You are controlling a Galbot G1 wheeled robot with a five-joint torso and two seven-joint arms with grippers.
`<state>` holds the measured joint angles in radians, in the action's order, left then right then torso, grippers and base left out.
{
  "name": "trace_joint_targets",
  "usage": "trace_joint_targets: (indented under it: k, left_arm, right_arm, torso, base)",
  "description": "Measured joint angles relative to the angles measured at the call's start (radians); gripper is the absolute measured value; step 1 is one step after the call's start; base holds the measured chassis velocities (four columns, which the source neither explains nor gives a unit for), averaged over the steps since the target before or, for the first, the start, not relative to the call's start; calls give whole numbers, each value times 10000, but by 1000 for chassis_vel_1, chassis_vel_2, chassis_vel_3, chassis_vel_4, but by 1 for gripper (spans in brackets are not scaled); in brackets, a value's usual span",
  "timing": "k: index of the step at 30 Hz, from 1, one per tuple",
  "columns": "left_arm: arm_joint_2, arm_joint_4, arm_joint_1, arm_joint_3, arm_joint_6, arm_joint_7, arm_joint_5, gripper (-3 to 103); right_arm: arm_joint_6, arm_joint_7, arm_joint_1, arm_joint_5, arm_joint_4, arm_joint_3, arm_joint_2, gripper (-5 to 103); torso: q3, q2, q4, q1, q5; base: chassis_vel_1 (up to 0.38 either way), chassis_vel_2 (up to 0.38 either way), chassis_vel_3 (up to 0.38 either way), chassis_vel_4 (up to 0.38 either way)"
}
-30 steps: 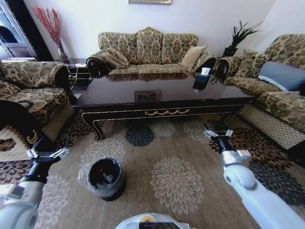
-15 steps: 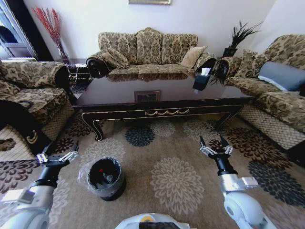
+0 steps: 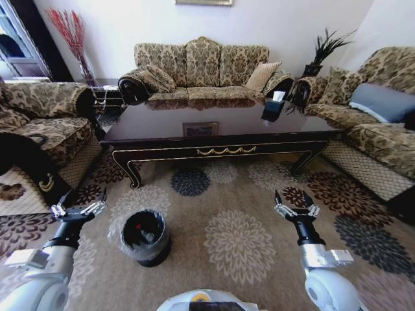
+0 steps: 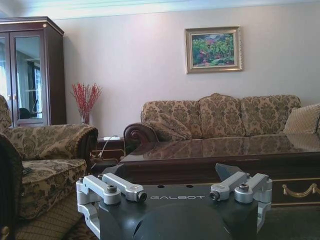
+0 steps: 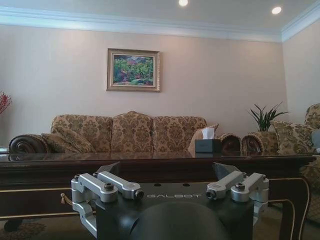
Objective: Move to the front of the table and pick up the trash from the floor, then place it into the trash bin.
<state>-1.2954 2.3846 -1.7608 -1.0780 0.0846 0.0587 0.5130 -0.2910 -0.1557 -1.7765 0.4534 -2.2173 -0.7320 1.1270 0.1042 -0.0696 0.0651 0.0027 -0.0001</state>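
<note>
Trash: small pieces, one with a red spot, lay inside the round black plastic-lined bin [image 3: 146, 236] on the beige flower-patterned carpet [image 3: 240, 246]; hard to identify.
Left hand [image 3: 79, 208]: fingers apart, empty, raised beside the bin.
Right hand [image 3: 295, 210]: fingers apart, empty, above carpet.
Worktop: dark glossy wooden coffee table [image 3: 220, 139] beyond both hands, far end partly reflective.

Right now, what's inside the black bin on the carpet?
The trash bin holds something red and a pale piece, likely a bottle with a red cap. The bag's lining and the dark walls cover the bottom, so anything else there is hidden.
</note>
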Motion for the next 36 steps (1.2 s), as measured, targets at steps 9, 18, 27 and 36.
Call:
trace_joint_targets:
  k: [9,18,27,36]
  left_arm:
    - [-84,147,-9,116,5,-1,0,100]
    - [-259,262,-173,68,3,0,-39,100]
    - [-372,348,-236,53,-19,1,-79,100]
    - [-383,367,-286,39,-52,2,-110,100]
  right_arm:
    - [-82,10,-58,7,26,-148,125,100]
    - [-128,-1,-73,115,48,-259,69,100]
    - [-177,-2,-81,122,68,-266,99,100]
    - [-199,-13,-44,206,140,-168,292,100]
  torso:
    - [0,0,1,-1,0]
    - [-2,0,1,-2,1]
    - [-1,-1,0,-2,3]
    - [1,0,1,-1,-1]
  base:
    - [294,-278,-288,280]
    - [359,-347,-349,357]
    - [361,-358,-353,349]
    - [359,-351,-351,343]
